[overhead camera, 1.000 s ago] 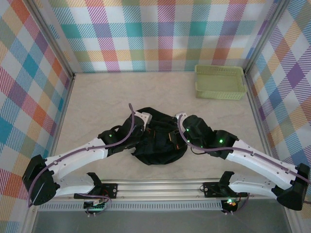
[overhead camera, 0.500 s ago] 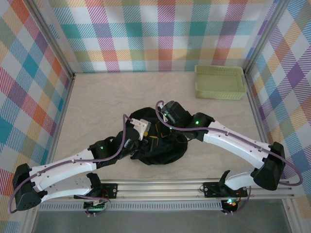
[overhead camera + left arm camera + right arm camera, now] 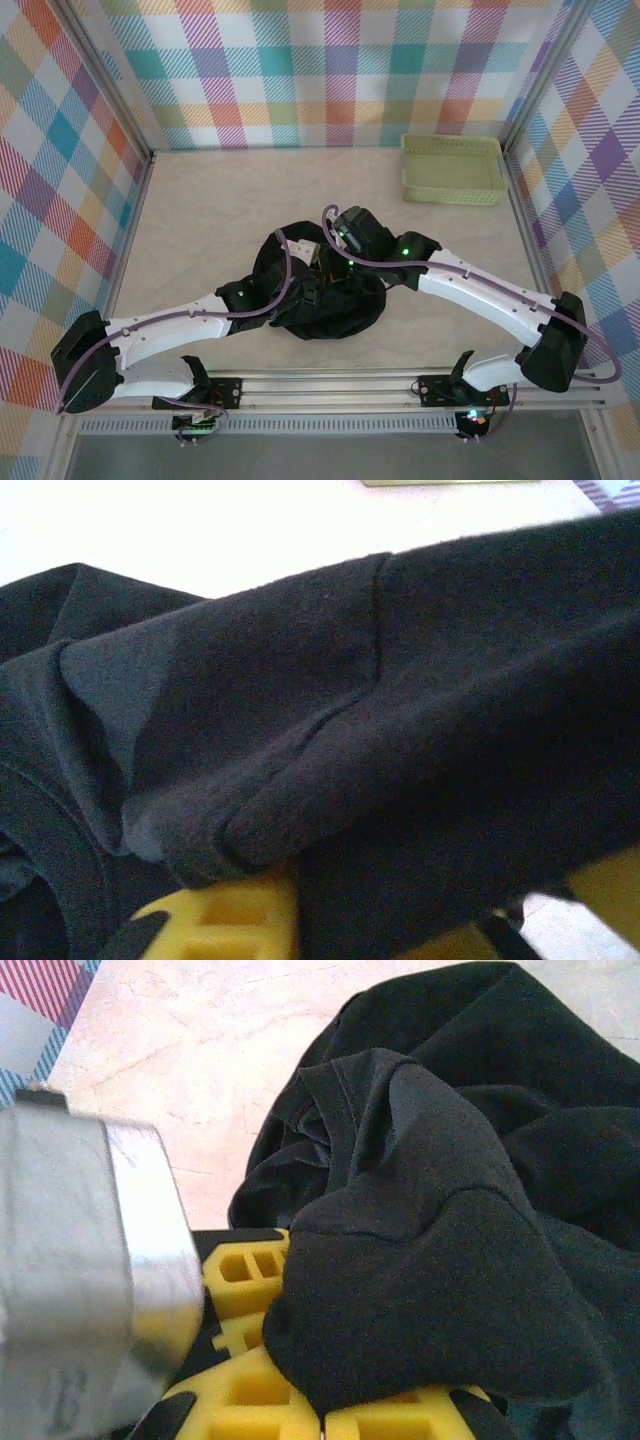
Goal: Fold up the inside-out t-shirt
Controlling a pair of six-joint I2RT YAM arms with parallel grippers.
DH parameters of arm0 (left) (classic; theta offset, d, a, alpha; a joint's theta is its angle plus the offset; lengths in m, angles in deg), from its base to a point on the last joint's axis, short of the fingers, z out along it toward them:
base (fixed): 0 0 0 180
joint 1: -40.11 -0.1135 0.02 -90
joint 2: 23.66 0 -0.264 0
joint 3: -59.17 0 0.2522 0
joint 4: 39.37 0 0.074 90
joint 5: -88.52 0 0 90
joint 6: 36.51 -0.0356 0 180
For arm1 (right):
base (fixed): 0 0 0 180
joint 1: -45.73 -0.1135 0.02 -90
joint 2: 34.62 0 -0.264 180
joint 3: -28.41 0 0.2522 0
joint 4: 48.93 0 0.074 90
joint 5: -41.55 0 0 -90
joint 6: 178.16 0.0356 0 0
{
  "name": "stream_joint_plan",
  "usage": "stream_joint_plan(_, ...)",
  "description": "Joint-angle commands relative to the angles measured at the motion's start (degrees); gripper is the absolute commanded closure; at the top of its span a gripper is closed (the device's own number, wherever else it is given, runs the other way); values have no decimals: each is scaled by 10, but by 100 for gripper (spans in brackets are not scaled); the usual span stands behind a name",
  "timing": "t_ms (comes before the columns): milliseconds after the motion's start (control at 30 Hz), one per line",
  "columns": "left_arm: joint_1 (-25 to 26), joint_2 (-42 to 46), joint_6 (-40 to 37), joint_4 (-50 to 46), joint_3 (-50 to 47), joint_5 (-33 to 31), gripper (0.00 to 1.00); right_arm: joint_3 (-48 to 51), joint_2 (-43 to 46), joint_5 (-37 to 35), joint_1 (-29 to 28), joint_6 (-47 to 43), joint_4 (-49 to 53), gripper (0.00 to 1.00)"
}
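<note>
The inside-out t-shirt (image 3: 335,310) lies in a crumpled black heap at the middle of the table. Both grippers are held up over its middle, close together. My left gripper (image 3: 305,266) comes in from the lower left. In the left wrist view, a thick fold of the t-shirt (image 3: 330,710) runs down between its yellow fingers (image 3: 225,920), so the left gripper (image 3: 400,920) is closing on it. My right gripper (image 3: 335,256) reaches in from the right. Its yellow fingers (image 3: 245,1400) meet under a bunched lump of the t-shirt (image 3: 430,1290), and the right gripper (image 3: 322,1412) is pinching the cloth.
A pale green basket (image 3: 452,170) stands at the back right corner. Checked walls close in the left, back and right sides. A rail (image 3: 330,385) runs along the near edge. The left arm's silver-white wrist (image 3: 80,1260) sits right beside my right fingers.
The right arm has swung from the shirt's right side up over its middle and stayed there. The left wrist has shifted further onto the shirt, and its jaws are closing on cloth.
</note>
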Motion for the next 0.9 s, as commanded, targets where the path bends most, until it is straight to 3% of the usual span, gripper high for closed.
stream_joint_plan(0, -6, 3, 6, 22, 3, 18, 95, 36, 42, 0, 19, 1, -35, 86)
stream_joint_plan(133, -12, 13, 10, 23, -9, 29, 100, 93, 85, 11, 31, -25, -79, 66)
stream_joint_plan(300, -24, 26, 17, 27, -21, 46, 100, 203, 147, 42, 30, -54, -176, 64)
stream_joint_plan(467, -30, 33, 18, 27, -24, 55, 100, 294, 151, 77, 31, -78, -287, 61)
stream_joint_plan(733, -31, 42, 20, 22, -24, 60, 100, 300, 98, -4, 31, -100, -350, 55)
stream_joint_plan(867, -31, 45, 20, 21, -26, 61, 100, 290, 70, -9, 37, -106, -357, 52)
